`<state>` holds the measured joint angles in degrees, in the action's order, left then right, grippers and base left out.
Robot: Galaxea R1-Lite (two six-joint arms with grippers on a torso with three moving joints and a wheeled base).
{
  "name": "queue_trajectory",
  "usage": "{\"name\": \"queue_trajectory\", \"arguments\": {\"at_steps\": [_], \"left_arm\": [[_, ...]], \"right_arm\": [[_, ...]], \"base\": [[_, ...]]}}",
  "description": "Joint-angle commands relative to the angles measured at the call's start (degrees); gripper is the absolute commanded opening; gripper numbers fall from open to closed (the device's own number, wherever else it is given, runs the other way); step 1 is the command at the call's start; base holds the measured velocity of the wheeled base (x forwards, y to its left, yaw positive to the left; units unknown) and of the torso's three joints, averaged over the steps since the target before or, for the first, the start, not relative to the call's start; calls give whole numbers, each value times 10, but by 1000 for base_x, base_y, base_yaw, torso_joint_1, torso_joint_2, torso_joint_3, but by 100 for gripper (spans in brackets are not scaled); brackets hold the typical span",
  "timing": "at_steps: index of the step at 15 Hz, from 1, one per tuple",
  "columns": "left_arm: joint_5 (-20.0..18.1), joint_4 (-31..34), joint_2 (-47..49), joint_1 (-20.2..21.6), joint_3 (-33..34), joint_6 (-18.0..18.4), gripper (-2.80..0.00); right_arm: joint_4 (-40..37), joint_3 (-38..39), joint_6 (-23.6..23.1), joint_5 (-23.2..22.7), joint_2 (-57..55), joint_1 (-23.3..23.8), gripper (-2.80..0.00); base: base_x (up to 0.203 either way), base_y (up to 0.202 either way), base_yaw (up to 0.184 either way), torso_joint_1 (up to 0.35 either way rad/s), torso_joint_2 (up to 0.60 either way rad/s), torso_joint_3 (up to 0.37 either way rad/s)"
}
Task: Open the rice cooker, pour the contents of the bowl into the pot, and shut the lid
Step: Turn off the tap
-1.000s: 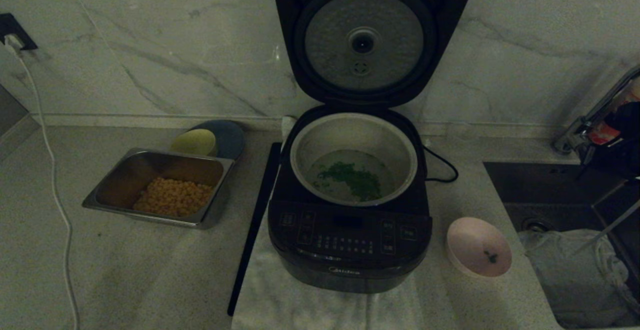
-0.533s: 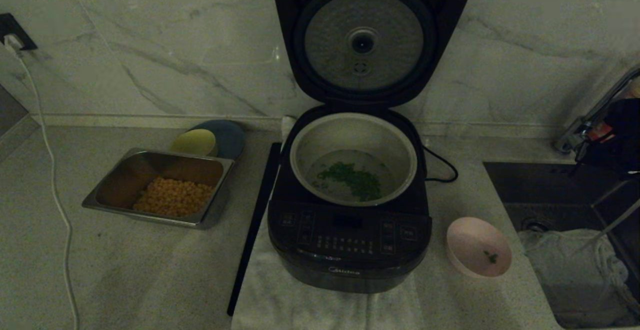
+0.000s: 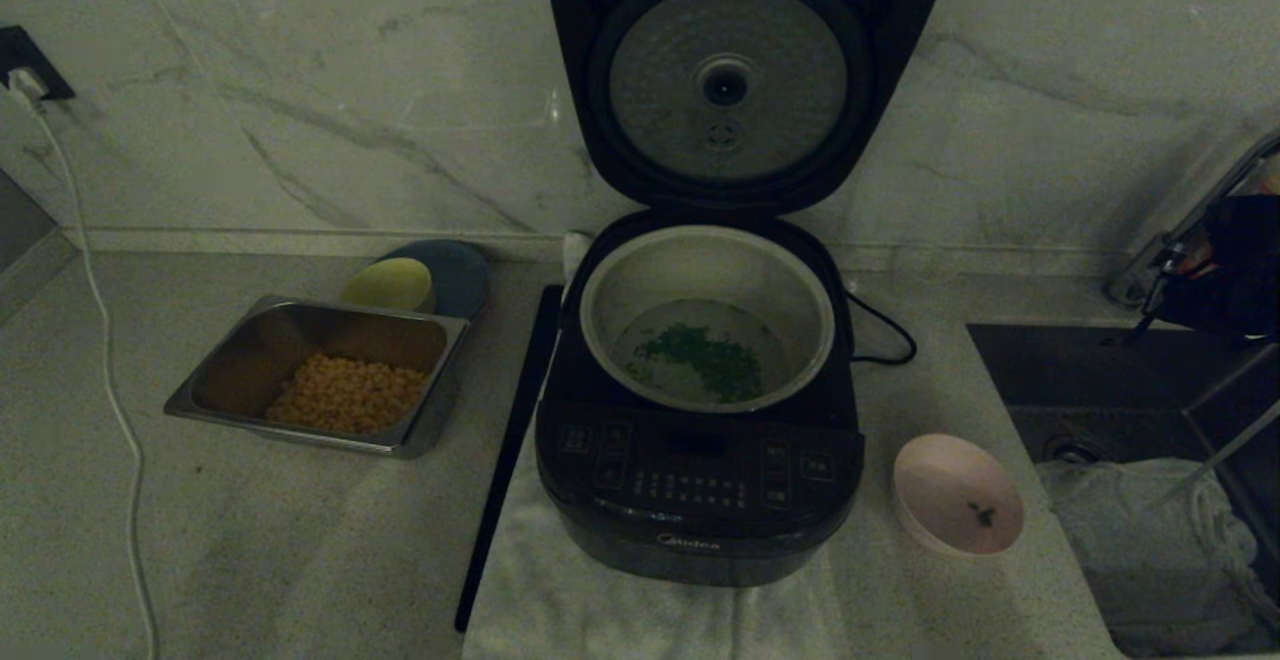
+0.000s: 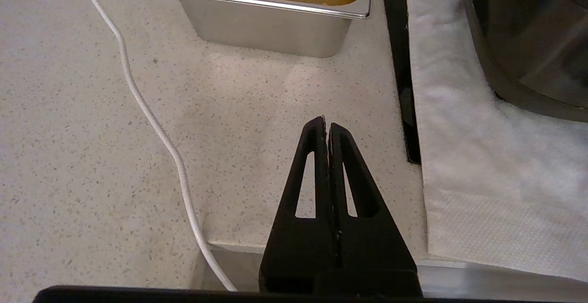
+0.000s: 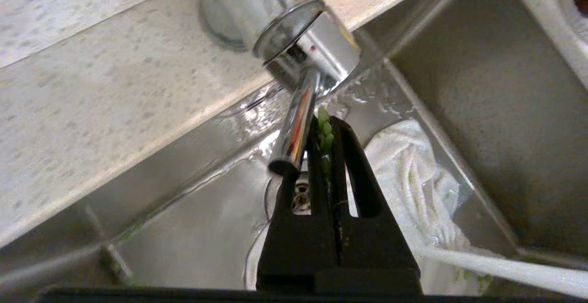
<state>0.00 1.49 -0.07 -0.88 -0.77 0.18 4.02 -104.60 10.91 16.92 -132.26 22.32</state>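
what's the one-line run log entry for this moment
lid open | greens in pot | bowl near-empty beside cooker | left hand shut, parked | right hand shut over sink

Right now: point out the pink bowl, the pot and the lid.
bowl (image 3: 957,492), head view, inner wall.
pot (image 3: 708,262), head view, bare far inner wall.
lid (image 3: 727,81), head view, silver inner plate.

lid (image 3: 745,70) top cropped; right arm (image 3: 1235,270) mostly out of frame.

Glossy black plastic rice cooker (image 3: 700,485) on white cloth (image 4: 482,174); brushed steel tray (image 4: 266,23), speckled stone counter (image 4: 82,156)
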Motion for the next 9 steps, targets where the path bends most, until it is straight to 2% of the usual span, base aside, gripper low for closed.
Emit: {"name": "queue_trajectory", "arguments": {"at_steps": [1, 4, 9], "left_arm": [[0, 0, 0, 0, 0, 0, -280], [0, 0, 0, 0, 0, 0, -280], [0, 0, 0, 0, 0, 0, -280]], "right_arm": [[1, -31, -1, 12, -21, -2, -280], [-16, -59, -1, 14, -32, -6, -280], [-8, -61, -1, 14, -35, -21, -280]], "base": [[0, 0, 0, 0, 0, 0], [0, 0, 0, 0, 0, 0], [0, 0, 0, 0, 0, 0]]}}
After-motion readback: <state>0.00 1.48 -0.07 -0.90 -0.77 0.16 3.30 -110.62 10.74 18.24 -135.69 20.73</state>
